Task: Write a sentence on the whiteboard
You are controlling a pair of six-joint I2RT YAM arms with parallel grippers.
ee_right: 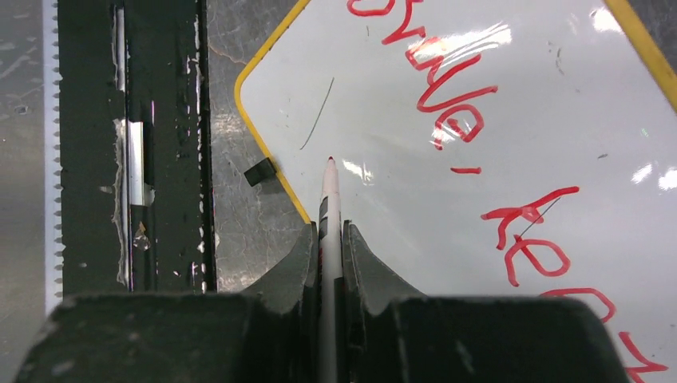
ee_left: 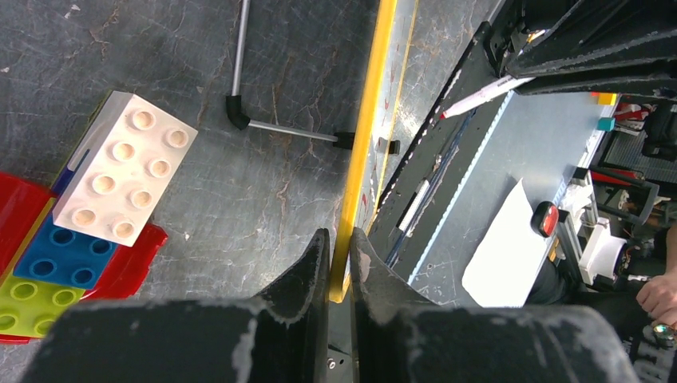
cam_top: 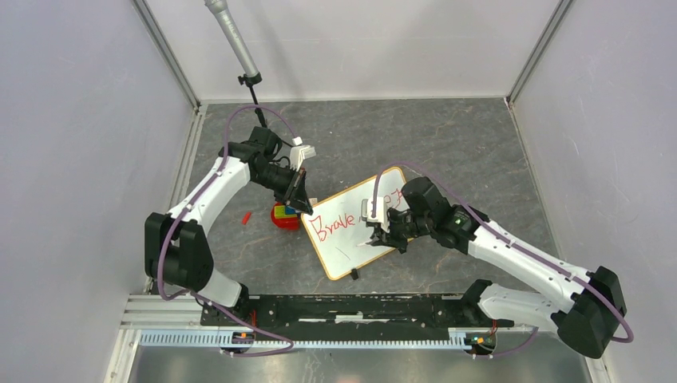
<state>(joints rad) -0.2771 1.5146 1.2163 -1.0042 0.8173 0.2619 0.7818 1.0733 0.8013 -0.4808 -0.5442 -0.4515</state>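
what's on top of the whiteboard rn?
Red sentence: "Brave," then a second line starting "Ke". The right gripper, jaws shut on a red-tipped marker, is over the whiteboard and covers the rest of that line in the top view; the wrist view crops it.

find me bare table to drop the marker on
Widest bare table: beyond the whiteboard, toward the back and right walls. Another patch between the small red piece and the black rail. Crowded: the whiteboard's left edge, where the left end effector clamps the frame beside the block tray.
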